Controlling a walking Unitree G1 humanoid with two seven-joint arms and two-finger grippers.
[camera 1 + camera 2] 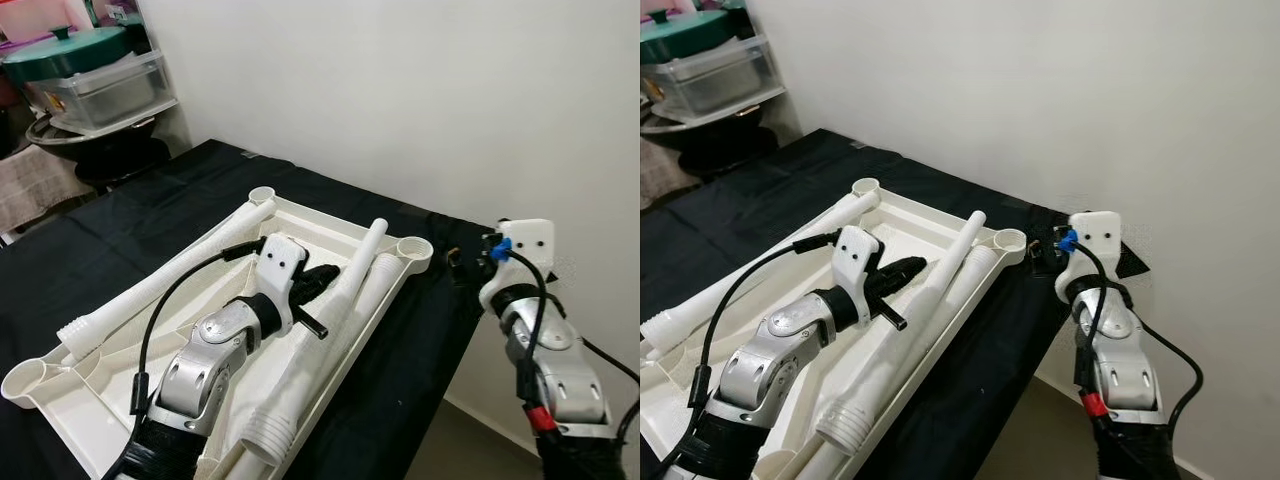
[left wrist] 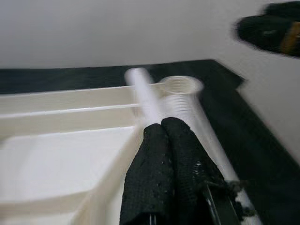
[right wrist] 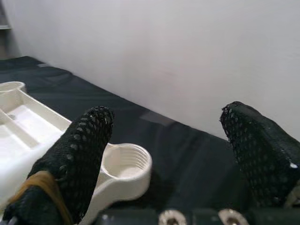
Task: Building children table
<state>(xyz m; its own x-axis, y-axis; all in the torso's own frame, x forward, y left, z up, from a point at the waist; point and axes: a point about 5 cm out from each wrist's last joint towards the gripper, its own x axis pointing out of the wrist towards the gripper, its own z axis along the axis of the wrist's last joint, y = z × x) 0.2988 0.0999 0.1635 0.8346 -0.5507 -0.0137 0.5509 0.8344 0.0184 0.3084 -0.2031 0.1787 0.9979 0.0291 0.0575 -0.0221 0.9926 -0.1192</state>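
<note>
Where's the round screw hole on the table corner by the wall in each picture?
Left eye: corner socket, right of centre.
Right eye: near centre.
Left wrist: beyond the left gripper's shut tips.
Right wrist: beside one right gripper finger.
Shared landmark: black cloth underneath.

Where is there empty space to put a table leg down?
The black cloth between the upturned tabletop and the wall is bare. The tabletop's middle is crowded: two legs and the left hand. Another leg lies along its left rim.
</note>
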